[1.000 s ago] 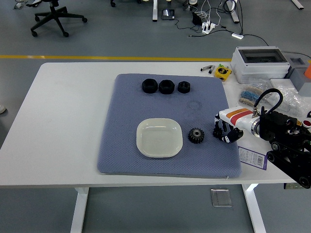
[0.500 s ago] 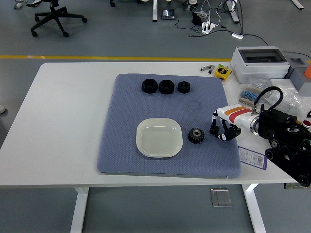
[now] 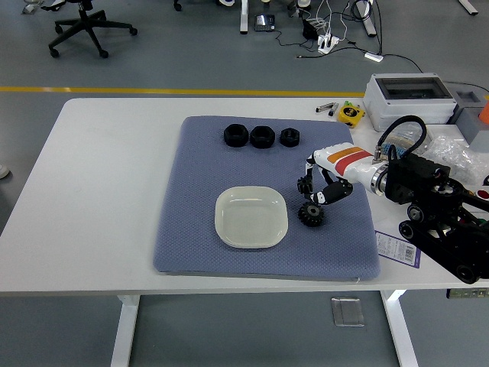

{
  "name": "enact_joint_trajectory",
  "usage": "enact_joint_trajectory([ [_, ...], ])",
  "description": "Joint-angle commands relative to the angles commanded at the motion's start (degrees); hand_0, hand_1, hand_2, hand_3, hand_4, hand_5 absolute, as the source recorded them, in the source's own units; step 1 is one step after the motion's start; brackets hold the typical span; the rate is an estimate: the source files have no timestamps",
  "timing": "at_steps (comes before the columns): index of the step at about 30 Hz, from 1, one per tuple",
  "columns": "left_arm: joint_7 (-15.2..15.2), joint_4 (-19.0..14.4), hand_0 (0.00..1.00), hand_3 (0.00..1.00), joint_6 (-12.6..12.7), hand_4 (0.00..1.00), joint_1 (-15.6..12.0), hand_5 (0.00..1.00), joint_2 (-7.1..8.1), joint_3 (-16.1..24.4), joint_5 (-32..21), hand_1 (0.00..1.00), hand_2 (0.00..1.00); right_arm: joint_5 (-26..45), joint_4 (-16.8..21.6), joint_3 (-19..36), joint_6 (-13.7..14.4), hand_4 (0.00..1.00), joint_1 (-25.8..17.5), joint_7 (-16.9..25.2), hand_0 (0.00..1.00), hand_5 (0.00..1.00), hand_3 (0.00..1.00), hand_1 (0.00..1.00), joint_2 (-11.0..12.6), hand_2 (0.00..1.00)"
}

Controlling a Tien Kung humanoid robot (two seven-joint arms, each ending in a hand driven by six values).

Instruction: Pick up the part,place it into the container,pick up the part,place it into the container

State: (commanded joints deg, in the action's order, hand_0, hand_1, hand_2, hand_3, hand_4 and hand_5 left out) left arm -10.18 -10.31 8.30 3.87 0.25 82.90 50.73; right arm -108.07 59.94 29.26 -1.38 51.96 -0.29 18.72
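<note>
The right hand hangs just over the gear, fingers curled closed, gripping a small black part. The gear lies on the blue mat beside the dish's right edge. The white dish is empty; three more black parts wait along the mat's far edge, so nothing is placed.

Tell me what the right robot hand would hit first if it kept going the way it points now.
Probably the black gear: the right robot hand points left and down, fingers curled closed just above it. Beyond lies the white dish. Height is hard to judge from one view.
</note>
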Motion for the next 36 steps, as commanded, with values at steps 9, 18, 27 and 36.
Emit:
enact_joint_trajectory([
  [9, -0.07, 0.00, 0.894, 0.639, 0.11, 0.558, -0.08, 0.696, 0.15, 0.22, 0.26, 0.889, 0.897, 0.53, 3.78, -0.79, -0.09, 0.718, 0.86, -0.73, 0.004, 0.321, 0.337, 0.068, -1.88, 0.192],
  [18, -0.21, 0.00, 0.894, 0.637, 0.20, 0.559, -0.31, 0.695, 0.08, -0.05, 0.31, 0.889, 0.897, 0.97, 1.04, -5.70, 0.51, 0.771, 1.59, -1.92, 0.038, 0.357, 0.423, 0.099, -8.21, 0.235],
  [27, -0.83, 0.00, 0.895, 0.639, 0.03, 0.560, 0.07, 0.691, 0.09, 1.44, 3.70, 0.891, 0.897, -3.49, -0.45, -6.38, -2.81, 0.998, 1.99, -1.39, 0.578, 0.572, 0.965, 0.682, -8.67, 0.830],
  [36, -1.17, 0.00, 0.894, 0.640, 0.03, 0.558, 0.71, 0.692, -0.08, 3.98, 6.82, 0.892, 0.898, -3.42, 1.89, -4.40, -2.97, 0.998, 2.26, -1.19, 0.658, 0.584, 0.998, 0.730, -6.32, 0.866],
])
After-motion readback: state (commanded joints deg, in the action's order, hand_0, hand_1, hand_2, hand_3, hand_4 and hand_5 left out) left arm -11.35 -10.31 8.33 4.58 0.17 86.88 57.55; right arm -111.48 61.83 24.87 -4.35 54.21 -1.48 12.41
